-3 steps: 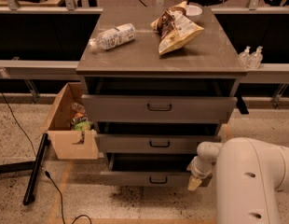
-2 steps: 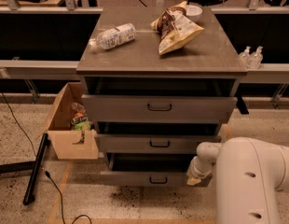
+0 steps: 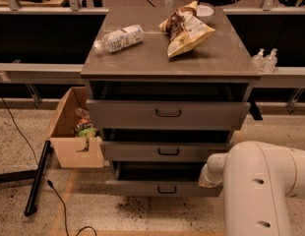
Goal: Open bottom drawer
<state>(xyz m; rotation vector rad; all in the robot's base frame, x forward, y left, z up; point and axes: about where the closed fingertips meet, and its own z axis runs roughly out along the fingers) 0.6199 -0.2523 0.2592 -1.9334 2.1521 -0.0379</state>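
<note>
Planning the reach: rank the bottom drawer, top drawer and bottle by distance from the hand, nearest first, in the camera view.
The hand is low on the right.
1. Bottom drawer: right beside the hand, at its right end.
2. Top drawer: higher up, two fronts above.
3. Bottle: lying on top, back left.

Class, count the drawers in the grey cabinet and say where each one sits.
3: the top drawer, the widest; the middle drawer below it; the bottom drawer nearest the floor, with the gripper at its right end. None seems hidden.
</note>
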